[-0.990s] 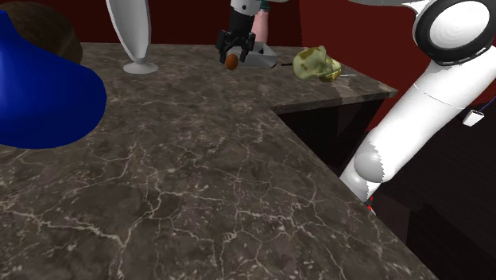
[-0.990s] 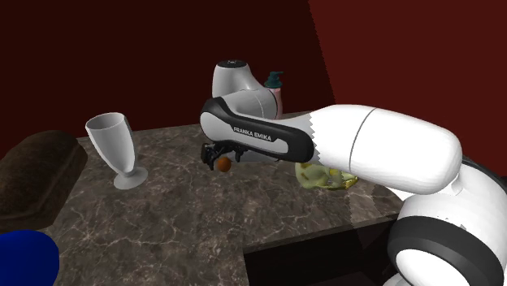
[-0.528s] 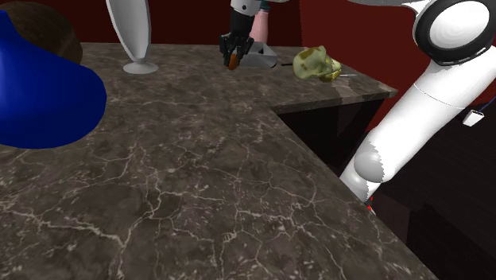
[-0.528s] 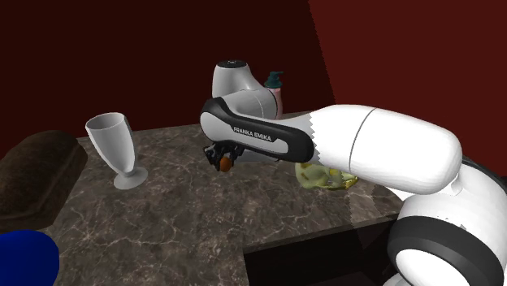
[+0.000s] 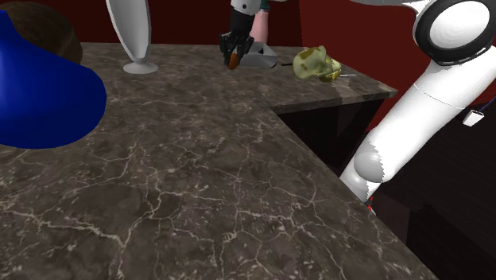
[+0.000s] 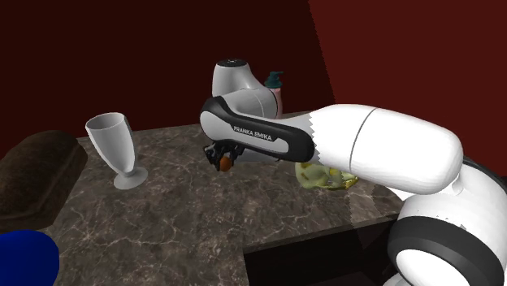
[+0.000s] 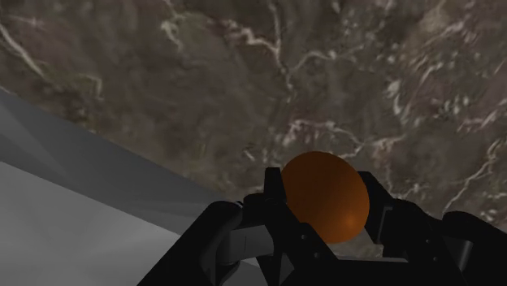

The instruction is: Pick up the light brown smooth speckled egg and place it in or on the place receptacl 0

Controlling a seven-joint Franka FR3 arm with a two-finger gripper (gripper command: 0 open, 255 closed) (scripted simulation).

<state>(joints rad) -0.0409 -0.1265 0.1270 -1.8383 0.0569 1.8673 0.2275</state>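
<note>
Egg (image 7: 325, 195), orange-brown, clamped between gripper (image 5: 234, 57) jaws, still resting on marble counter (image 5: 199, 159), just beside grey receptacle (image 5: 261, 56). Probably poised for lifting, then placing there.

Home kitchen: veined stone counter (image 5: 199, 159), goblet (image 6: 112, 142).

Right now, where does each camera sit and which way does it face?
Shoulder view: beside the robot, looking down along the dark veined marble counter; the white arm rises at its right, the black gripper far off.
Second exterior view: close behind the arm, facing the dark red wall; white and black links cross the foreground.
Wrist view: on the hand, facing the counter; black fingers clasp the smooth orange-brown egg.
Shared: both exterior views show the grey goblet and the gripped egg.
</note>
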